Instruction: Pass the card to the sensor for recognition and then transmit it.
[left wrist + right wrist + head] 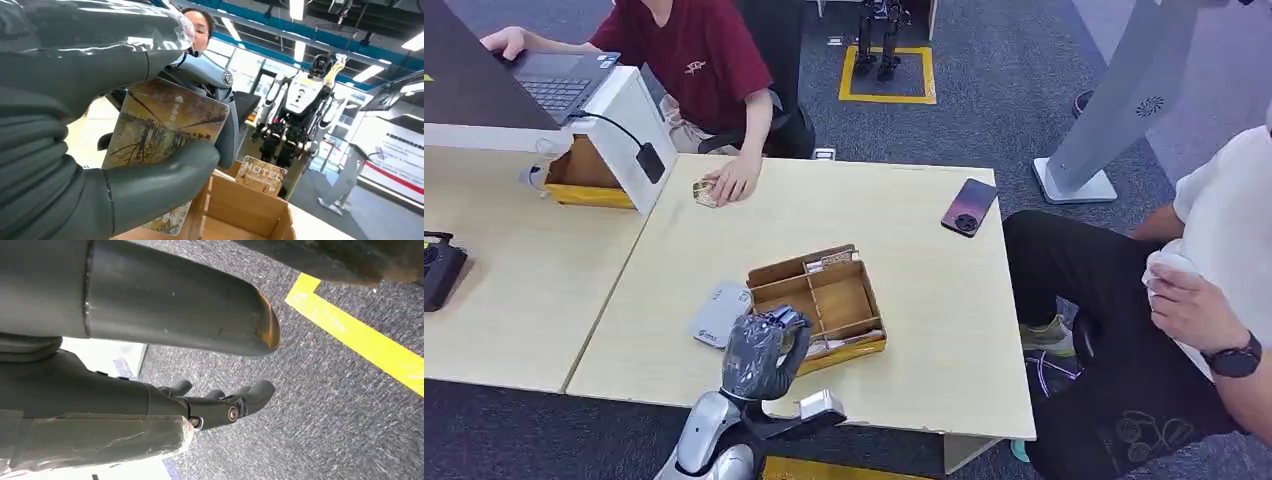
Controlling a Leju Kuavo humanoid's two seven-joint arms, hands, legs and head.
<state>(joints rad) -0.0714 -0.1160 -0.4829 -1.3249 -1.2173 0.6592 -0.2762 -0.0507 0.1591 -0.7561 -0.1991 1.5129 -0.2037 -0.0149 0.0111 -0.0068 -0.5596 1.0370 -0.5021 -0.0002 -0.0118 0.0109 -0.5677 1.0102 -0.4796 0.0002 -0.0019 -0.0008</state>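
Near the table's (944,330) front edge, beside the box (816,305), the left hand (764,350) pinches the card (165,125) upright, ready for the sensor (720,314); right hand (220,402) hangs empty, fingers loosely apart.

Head view: high on the body, facing forward and down over the pale wooden counter (924,300). Left wrist view: very near, behind the grey left hand (75,150), facing across the brown compartmented wooden box (240,210) toward the room; box (819,300) shared with the head view. Right wrist view: close behind the right hand (220,405), facing down at grey carpet floor (325,415).
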